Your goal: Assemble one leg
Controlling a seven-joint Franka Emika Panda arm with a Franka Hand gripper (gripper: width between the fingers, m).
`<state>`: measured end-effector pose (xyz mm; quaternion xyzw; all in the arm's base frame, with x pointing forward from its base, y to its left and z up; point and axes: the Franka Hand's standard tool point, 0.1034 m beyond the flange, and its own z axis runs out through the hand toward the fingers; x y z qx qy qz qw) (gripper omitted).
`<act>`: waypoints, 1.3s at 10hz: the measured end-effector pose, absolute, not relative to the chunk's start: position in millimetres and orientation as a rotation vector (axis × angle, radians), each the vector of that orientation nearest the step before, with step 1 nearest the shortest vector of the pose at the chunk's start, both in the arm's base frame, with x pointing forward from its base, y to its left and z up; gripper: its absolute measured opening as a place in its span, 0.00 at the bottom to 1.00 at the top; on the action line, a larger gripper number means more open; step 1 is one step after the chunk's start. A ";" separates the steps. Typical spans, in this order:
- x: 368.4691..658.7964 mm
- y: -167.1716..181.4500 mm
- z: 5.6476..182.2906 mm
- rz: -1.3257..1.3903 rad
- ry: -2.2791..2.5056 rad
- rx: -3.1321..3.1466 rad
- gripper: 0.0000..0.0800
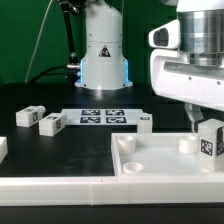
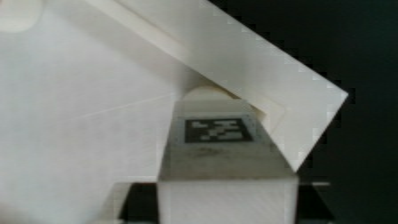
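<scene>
My gripper (image 1: 206, 126) is shut on a white leg (image 1: 210, 140) whose marker tag faces the camera. It holds the leg upright over the near corner of the big white tray-like part (image 1: 150, 168), at the exterior view's right. In the wrist view the leg (image 2: 221, 140) runs from between my dark fingers (image 2: 139, 200) to a corner of the tray part (image 2: 107, 90). Its far end is at that corner; whether it touches I cannot tell. Two loose legs (image 1: 28, 116) (image 1: 50, 122) (image 1: 145, 122) lie on the black table.
The marker board (image 1: 103, 116) lies flat in the middle of the table. The robot base (image 1: 103, 55) stands behind it. Another white piece (image 1: 3, 148) sits at the exterior view's left edge. A small white block (image 1: 187, 144) stands just behind the tray part.
</scene>
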<state>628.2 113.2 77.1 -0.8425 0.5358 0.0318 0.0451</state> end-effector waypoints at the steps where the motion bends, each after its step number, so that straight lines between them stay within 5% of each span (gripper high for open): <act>1: 627.9 113.9 76.9 0.099 1.801 -2.470 0.36; 6: 627.5 116.1 76.3 0.136 2.172 -2.145 0.36; 9: 626.8 118.4 75.6 0.136 2.033 -2.267 0.77; 13: 625.4 123.1 75.7 0.107 1.437 -2.678 0.81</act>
